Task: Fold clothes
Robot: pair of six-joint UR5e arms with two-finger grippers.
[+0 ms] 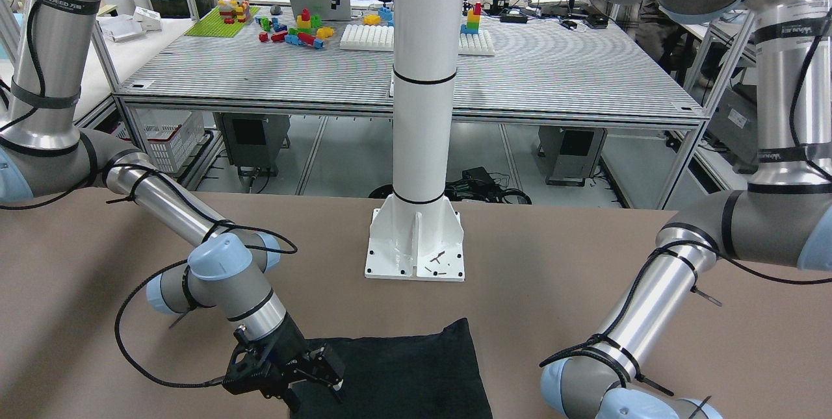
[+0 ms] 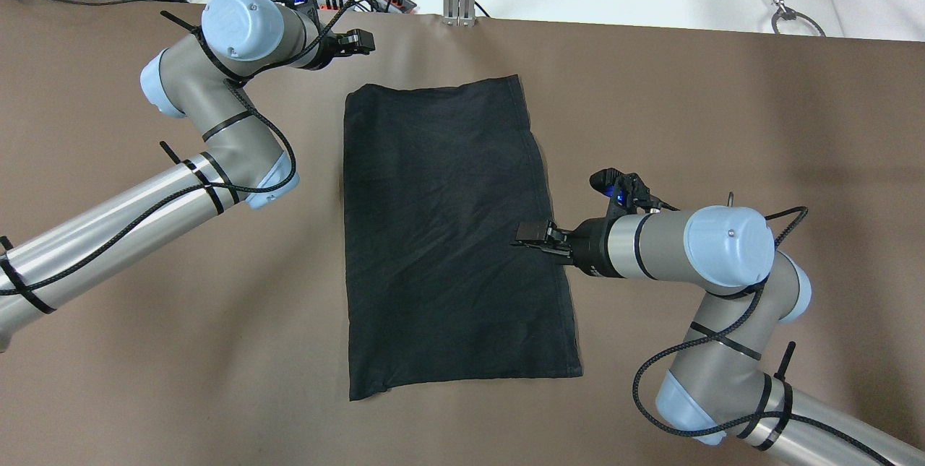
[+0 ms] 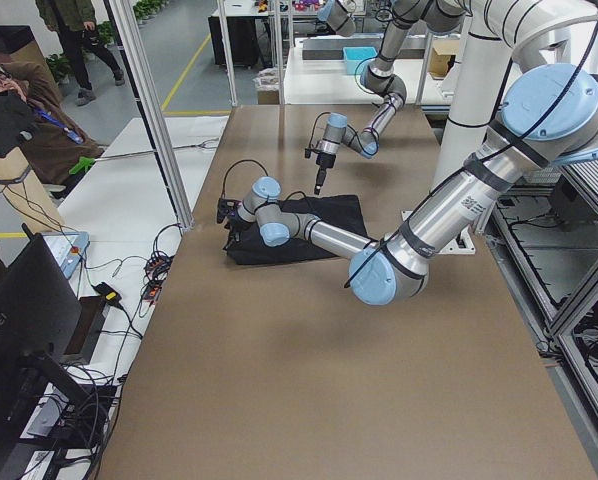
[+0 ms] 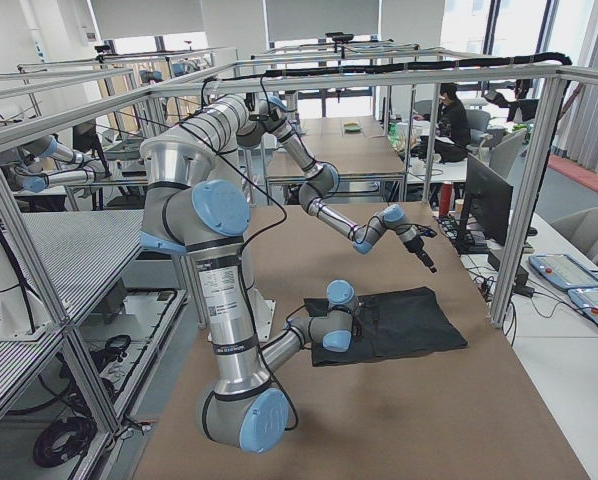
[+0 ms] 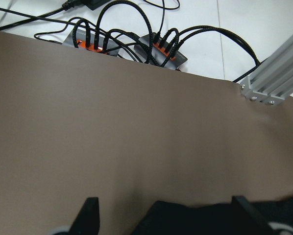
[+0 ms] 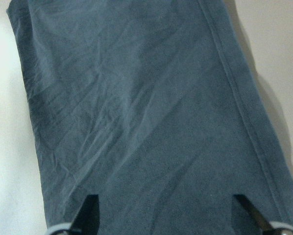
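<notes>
The cloth [image 2: 448, 235] lies flat in the middle of the bench [image 2: 723, 126], lightly creased, its long side running away from the robot. The right hand [image 2: 531, 233] hangs over the hemmed right edge about midway along, fingers spread wide and empty. The left hand [image 2: 358, 42] sits just beyond the far left corner, over bare bench, also spread wide and empty. We judge that the left hand could close on nothing unless it comes back over the corner. The right hand could nip only the hem, so the soft fabric slips out or trails unevenly and the fold comes out skewed. A low pinch might also catch the brown bench cover, which looks soft and faintly rippled. A white pillar [image 1: 422, 81] is bolted at the robot's side of the bench. Cables [image 5: 127, 46] lie off the far edge, and a person [image 3: 9, 110] sits beyond the end of the bench.
</notes>
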